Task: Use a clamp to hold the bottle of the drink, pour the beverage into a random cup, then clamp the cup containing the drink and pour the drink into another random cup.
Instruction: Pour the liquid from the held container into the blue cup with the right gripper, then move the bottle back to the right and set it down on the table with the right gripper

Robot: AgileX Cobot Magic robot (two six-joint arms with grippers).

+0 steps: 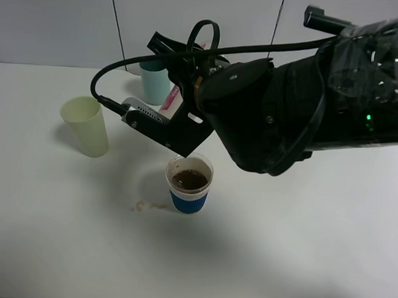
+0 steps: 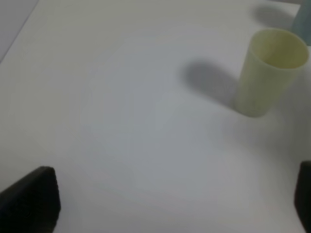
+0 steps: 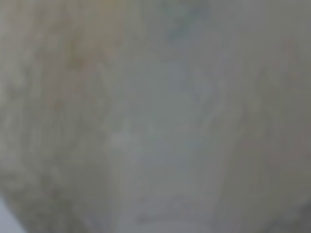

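Observation:
My right gripper (image 1: 181,138) reaches in from the right, shut on the bottle (image 1: 169,103). Only a strip of its white label with a pink-red band shows behind the black jaws. The bottle hangs tilted just above the blue-sleeved cup (image 1: 189,183), which holds dark brown beverage (image 1: 189,179). The right wrist view is filled by a blurred pale surface. A pale yellow-green tumbler (image 1: 86,125) (image 2: 270,72) stands upright to the left. My left gripper (image 2: 167,204) shows only in its wrist view, open over bare table, short of the tumbler.
A teal cup (image 1: 154,81) stands at the back, behind the right arm's cables. A few brown drops (image 1: 144,205) lie on the white table (image 1: 281,245) just left of the blue-sleeved cup. The bulky right arm (image 1: 320,95) spans the upper right.

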